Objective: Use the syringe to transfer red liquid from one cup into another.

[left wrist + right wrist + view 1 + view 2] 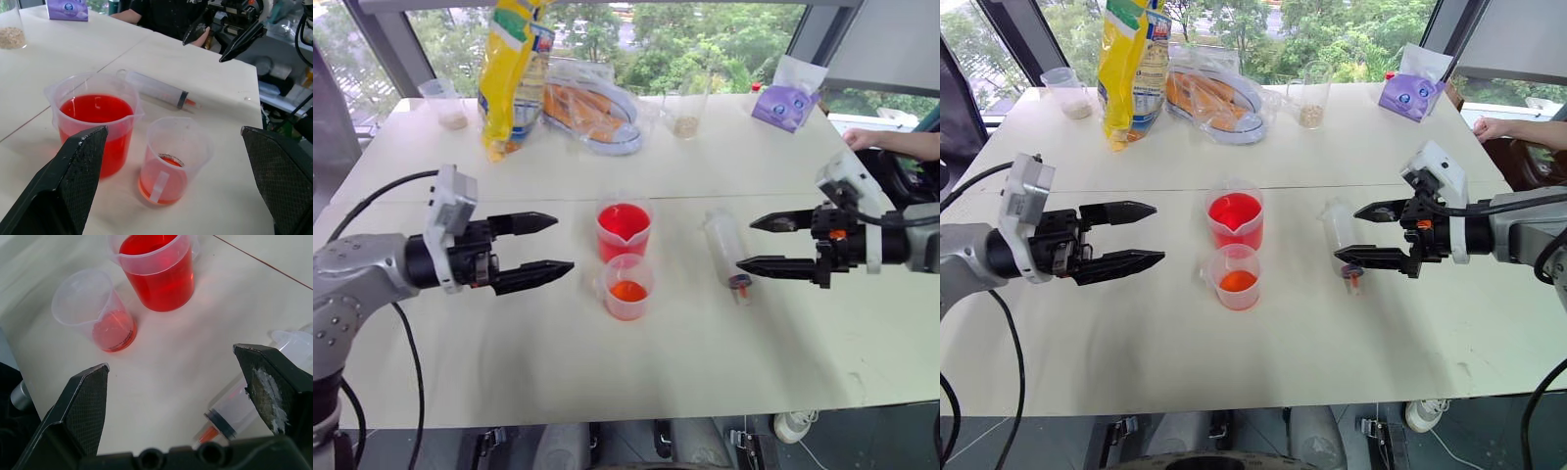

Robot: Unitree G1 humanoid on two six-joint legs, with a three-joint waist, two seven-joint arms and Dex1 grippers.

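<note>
Surface: pale matte table (705, 362), window behind.
Progress: barely begun; syringe (726, 252) untouched, lying flat between cups and right gripper (773, 245).
Grippers: right and left gripper (536, 251) both spread wide, empty.
Cups: taller lipped cup (625, 231) holds plenty of red liquid (96, 108); shorter cup (628, 287) holds a shallow layer.
Materials: clear thin plastic, cylindrical barrel, red-orange tip.

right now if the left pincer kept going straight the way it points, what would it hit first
Probably the larger cup of red liquid: the left pincer, open, points across the table at both cups. Its height is unclear, so it might pass above the rim.
</note>
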